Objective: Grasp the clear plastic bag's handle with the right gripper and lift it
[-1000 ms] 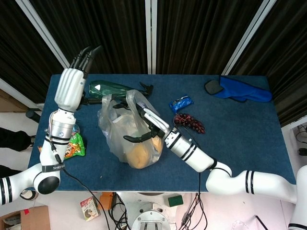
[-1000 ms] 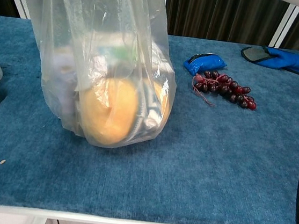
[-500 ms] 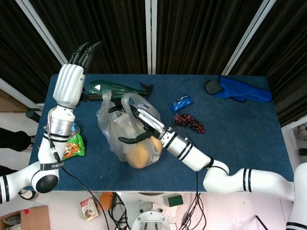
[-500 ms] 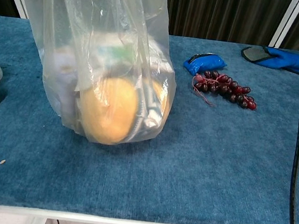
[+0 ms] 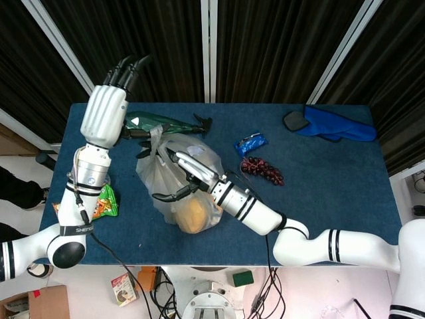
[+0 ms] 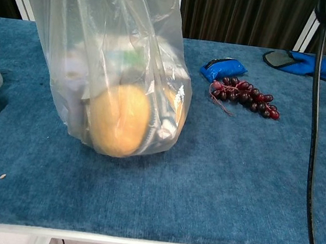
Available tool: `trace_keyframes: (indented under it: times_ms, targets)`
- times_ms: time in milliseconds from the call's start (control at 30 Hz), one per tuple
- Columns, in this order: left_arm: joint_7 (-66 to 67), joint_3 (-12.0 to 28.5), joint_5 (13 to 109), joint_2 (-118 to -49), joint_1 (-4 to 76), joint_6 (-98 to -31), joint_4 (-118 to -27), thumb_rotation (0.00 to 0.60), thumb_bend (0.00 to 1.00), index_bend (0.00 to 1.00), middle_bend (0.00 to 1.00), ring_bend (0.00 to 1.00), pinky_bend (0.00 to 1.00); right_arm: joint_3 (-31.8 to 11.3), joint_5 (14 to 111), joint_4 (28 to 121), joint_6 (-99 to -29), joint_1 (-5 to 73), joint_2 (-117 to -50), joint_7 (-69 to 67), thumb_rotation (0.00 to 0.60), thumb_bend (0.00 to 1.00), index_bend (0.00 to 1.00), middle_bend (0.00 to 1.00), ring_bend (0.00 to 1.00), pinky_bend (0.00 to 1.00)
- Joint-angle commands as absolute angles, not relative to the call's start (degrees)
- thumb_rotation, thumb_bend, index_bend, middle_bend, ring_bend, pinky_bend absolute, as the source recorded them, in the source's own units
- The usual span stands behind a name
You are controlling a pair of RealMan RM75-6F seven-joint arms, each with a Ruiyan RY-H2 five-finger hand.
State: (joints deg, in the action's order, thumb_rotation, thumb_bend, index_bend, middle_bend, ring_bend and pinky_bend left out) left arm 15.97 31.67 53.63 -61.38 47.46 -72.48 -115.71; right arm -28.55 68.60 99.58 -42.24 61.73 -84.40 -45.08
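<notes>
Head view: the blue felt-covered desk [image 5: 332, 193] is seen from above, with both white arms reaching over its left half.
Right hand: the right hand [image 5: 188, 178] is stretched out from a forearm laid diagonally across the desk; its dark fingers [image 5: 166, 196] are curled into the top of the clear plastic bag [image 5: 174, 183], and the bag's gathered upper part is hung from the left hand's thumb.
Left hand: the left hand [image 5: 106, 114] is raised above the desk's far left corner, back of the hand toward the camera, fingers straight, slightly apart and pointing upward; the bag's handle is hung on its thumb.
Bag position: the bag is hung left of centre; in the chest view its film [image 6: 101, 44] is pulled upward out of frame while its bottom is hung above the desk.
Bag contents: a round orange-yellow fruit [image 6: 118, 120] is seen through the film, low in the bag.
Nearby: a bunch of dark red grapes [image 6: 245, 96] and a small blue packet [image 6: 223, 68] are placed to the bag's right, apart from it.
</notes>
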Motion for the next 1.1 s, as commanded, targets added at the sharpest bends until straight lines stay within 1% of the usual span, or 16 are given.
trace_keyframes:
  times_ms: [33,533,667,867,1100]
  targets:
    - [16.2,31.5,53.2,-61.0,47.7,-72.4,-116.1,0.457,0.06,0.03,0.12,0.03,0.13,-29.0,67.8,99.7,-42.5,62.0,-84.7,-44.4,0.6,0.25,0.09,0.14,0.01,0.06]
    - [17.1,31.0,51.5,-60.3,48.9,-72.1,-117.2,0.459,0.06,0.03,0.12,0.03,0.13,-30.4,66.2,101.1,-42.4,62.7,-84.9,-43.0,0.6,0.25,0.09,0.15,0.01,0.07]
    - [17.4,31.0,51.0,-60.3,49.4,-72.1,-117.3,0.458,0.06,0.03,0.12,0.03,0.13,-30.6,65.5,100.9,-42.2,62.7,-85.3,-43.7,0.6,0.27,0.09,0.16,0.01,0.08]
    - [17.9,31.3,49.9,-60.0,49.9,-72.7,-116.8,0.459,0.06,0.03,0.12,0.03,0.13,-30.3,66.4,101.2,-41.8,62.3,-85.4,-44.3,0.6,0.27,0.09,0.16,0.03,0.1]
    - [17.2,31.5,48.6,-59.9,50.1,-72.7,-115.5,0.457,0.06,0.03,0.12,0.03,0.13,-30.6,66.9,101.4,-41.6,62.2,-85.1,-44.6,0.6,0.28,0.09,0.16,0.03,0.1]
